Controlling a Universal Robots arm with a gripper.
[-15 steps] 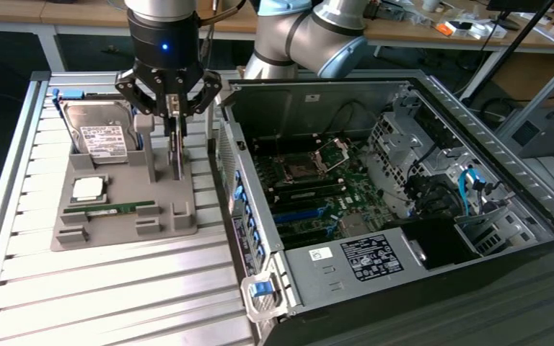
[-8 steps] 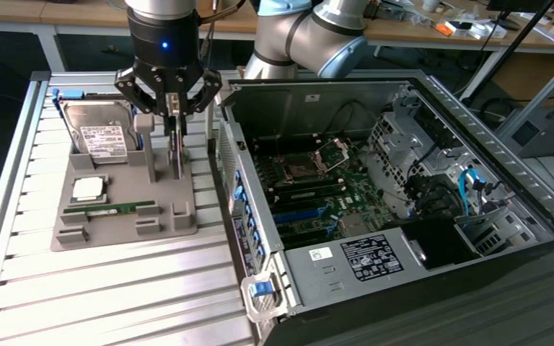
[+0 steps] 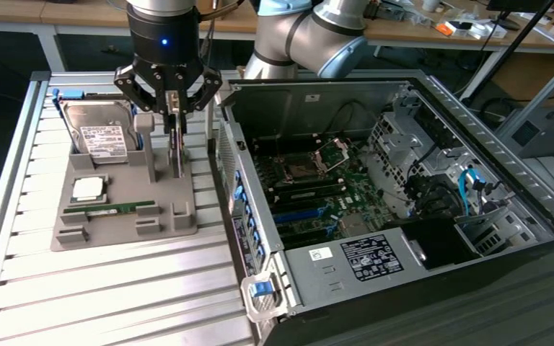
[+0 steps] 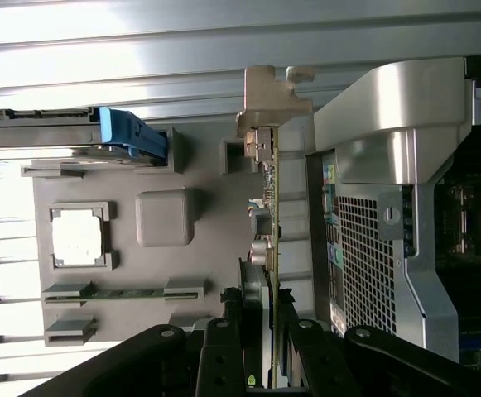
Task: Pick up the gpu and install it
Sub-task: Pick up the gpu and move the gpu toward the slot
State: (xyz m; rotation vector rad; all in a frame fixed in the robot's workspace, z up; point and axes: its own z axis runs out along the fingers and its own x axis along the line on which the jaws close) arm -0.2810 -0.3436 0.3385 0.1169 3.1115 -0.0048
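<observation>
The pick-up step is in hand: the claw is clenched on the gpu, upright in its holder. Freeing it likely calls for a straight lift.

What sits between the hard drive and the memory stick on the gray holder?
A square silver processor chip lies between the hard drive and the memory stick, seen in the exterior view.

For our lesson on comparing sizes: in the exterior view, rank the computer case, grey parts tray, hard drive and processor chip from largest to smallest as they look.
1. computer case
2. grey parts tray
3. hard drive
4. processor chip
Drive and chip sit in the same tray, so nearness hardly affects their order.
</observation>
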